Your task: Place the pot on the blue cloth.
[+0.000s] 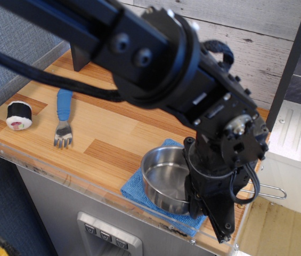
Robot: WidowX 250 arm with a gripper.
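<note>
The pot (pixel 163 178), a small shiny steel pan, is over the near part of the blue cloth (pixel 136 188) at the front right of the counter. I cannot tell whether it rests on the cloth or hangs just above it. Its thin wire handle (pixel 270 191) sticks out to the right, past the counter's edge. My black gripper (pixel 208 205) comes down on the pot's right rim and is shut on it. The arm and pot hide most of the cloth; only its left corner, near edge and a far strip (pixel 167 144) show.
A blue-handled fork (pixel 62 114) and a sushi roll (pixel 18 115) lie at the left of the wooden counter (pixel 113 128). A clear plastic lip (pixel 75 178) runs along the front edge. Black posts stand at the back left (pixel 81 56) and right (pixel 291 58).
</note>
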